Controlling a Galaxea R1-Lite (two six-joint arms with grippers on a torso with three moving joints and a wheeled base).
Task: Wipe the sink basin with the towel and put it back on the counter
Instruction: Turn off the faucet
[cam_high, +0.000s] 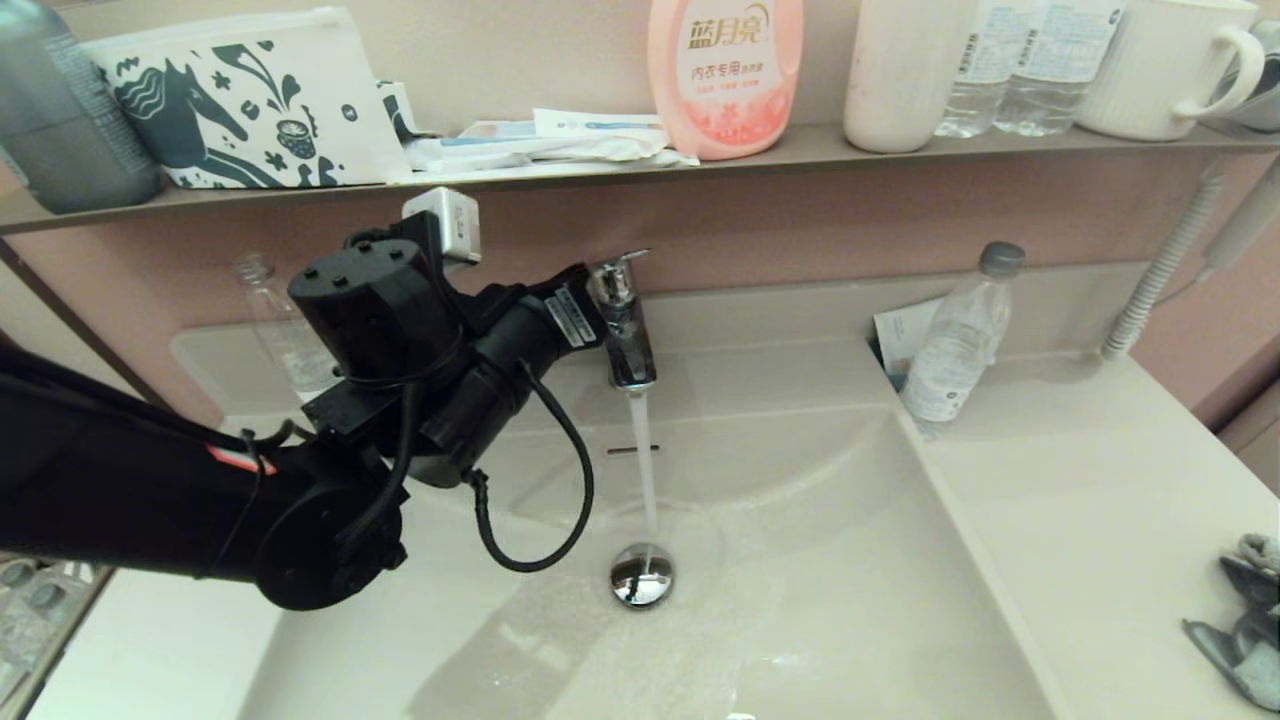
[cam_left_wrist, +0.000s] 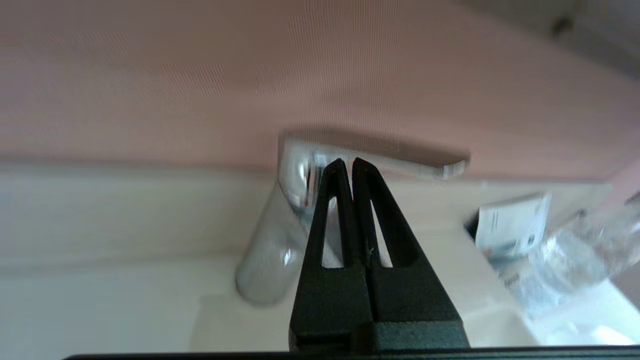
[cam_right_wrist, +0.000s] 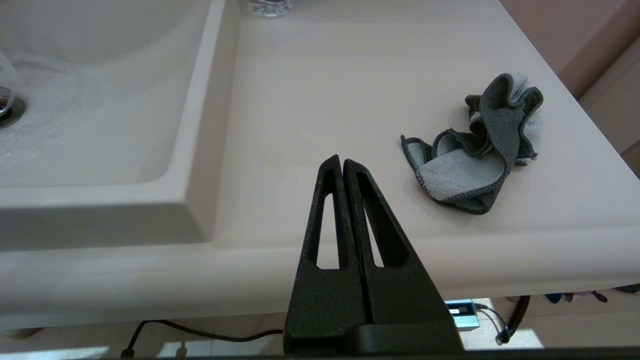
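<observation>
Head view, left arm: reaches across the sink basin (cam_high: 820, 560) to the faucet (cam_high: 622, 320); its own body hides the fingers here.
Left gripper (cam_left_wrist: 347, 165): fingers pressed together, tips at the faucet lever (cam_left_wrist: 400, 162); contact looks likely, but the wrist view is too soft to confirm. Judged purpose: a closed tip serves as a single prod for working the lever.
Water: running from the spout onto the chrome drain plug (cam_high: 641, 575), wetting the basin floor, presumably ahead of the wipe.
Right gripper (cam_right_wrist: 342, 162): fingers pressed together, holding nothing, hovering at the front edge of the counter (cam_right_wrist: 320, 100); the arm itself is not visible in the head view.
Towel (cam_right_wrist: 475, 150): crumpled on the counter to the robot's right of the basin, dark face outward with a pale patch showing, apart from the right gripper. Untouched; wipe not yet begun.
Nearby: clear water bottle (cam_high: 950, 340) and a card stand at the basin's back right corner, well away from the towel.
</observation>
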